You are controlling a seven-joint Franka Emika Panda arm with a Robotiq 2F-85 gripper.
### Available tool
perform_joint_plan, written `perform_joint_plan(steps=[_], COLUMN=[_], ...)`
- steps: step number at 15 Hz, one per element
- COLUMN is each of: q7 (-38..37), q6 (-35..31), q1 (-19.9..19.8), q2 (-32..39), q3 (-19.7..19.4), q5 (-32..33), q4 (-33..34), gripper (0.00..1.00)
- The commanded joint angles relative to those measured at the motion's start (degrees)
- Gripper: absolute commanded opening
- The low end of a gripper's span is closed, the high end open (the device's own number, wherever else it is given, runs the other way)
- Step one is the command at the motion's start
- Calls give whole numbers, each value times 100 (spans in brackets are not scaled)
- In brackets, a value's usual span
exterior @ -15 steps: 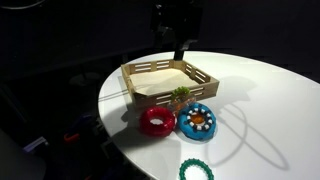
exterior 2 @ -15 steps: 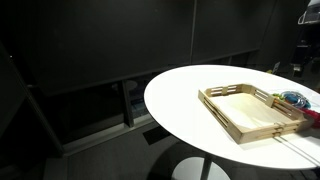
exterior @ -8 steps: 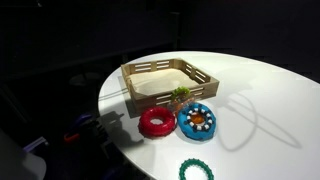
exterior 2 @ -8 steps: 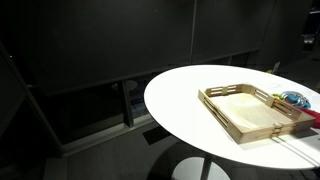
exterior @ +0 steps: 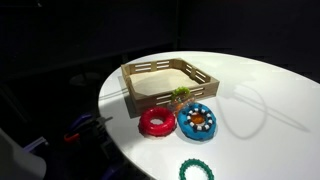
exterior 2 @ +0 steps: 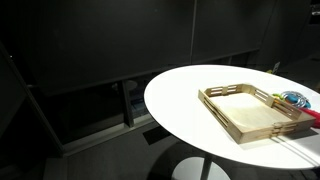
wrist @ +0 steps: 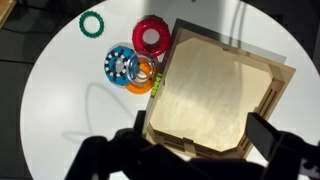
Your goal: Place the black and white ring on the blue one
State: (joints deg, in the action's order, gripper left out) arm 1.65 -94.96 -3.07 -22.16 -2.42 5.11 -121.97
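Observation:
The black and white ring (wrist: 122,57) lies on top of the blue knobbly ring (wrist: 108,68), with an orange piece (wrist: 142,76) showing at its side. In an exterior view the spotted ring (exterior: 199,113) also sits on the blue one (exterior: 186,125), to the right of the red ring (exterior: 155,122). My gripper (wrist: 200,142) is open and empty, high above the wooden tray (wrist: 212,95). Its two dark fingers show at the bottom of the wrist view. The gripper is out of both exterior views.
A green beaded ring (exterior: 196,170) lies near the table's front edge. A small green piece (exterior: 181,93) sits at the tray's side. The tray (exterior 2: 245,112) stands on the round white table (exterior: 270,90), whose edge drops off into dark surroundings.
The arm has risen out of the exterior view, where it hung above the tray a second ago. Its shadow has slid right across the table. The rings have not moved.

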Motion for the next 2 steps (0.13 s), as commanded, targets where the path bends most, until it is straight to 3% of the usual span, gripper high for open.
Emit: perform_joint_plan(steps=[1,2], q7=[-5,-5], q6=[11,11], q1=[20,20], q2=[2,2], q3=[-13,-13], q5=[4,4], q4=[30,35], gripper=[100,100])
